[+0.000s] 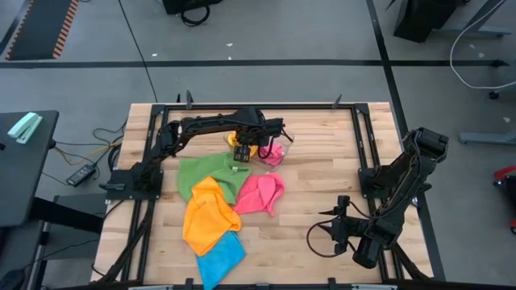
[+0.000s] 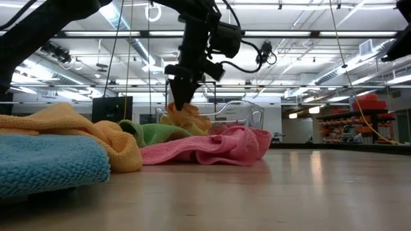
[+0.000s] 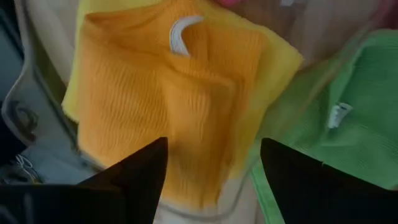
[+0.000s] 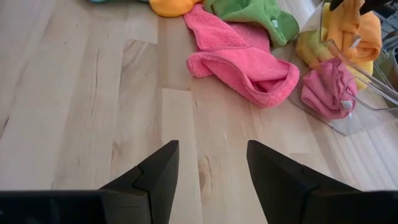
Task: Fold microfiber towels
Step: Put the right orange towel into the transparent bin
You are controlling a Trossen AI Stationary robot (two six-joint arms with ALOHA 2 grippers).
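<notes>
Table [image 1: 322, 205]: pale wood-plank top, framed by dark rails along its left, top and right edges.

Left gripper [image 1: 241, 151]: upper centre of the high view, arm reaching in from the left rail. Fingers spread, closed on nothing; in the left wrist view the two dark tips stand apart over a folded orange towel [image 3: 168, 99] with a yellow towel [image 3: 273, 68] showing past its edges.

Clear plastic tray [image 4: 367, 93]: upper centre of the table, its left part under the left gripper. It holds the orange and yellow cloths and a rolled pink towel [image 4: 329, 87] near its front wall.

Loose towels, centre-left of the high view, overlapping in a chain:
- green towel [image 1: 205, 173], touching the tray side;
- second pink towel [image 1: 260, 193], crumpled, to the right of the green;
- second orange towel [image 1: 207, 217], below the green, lapping it;
- blue towel [image 1: 220, 258], lowest, close to the table's bottom edge.

Right gripper [image 1: 332, 228]: lower right of the high view, well apart from all cloths. Fingers parted, nothing between them; bare wood lies under it.

Open room: bare planks across the whole right half of the table and the lower centre between the pink towel and the right gripper. The left strip beside the rail is narrow.
</notes>
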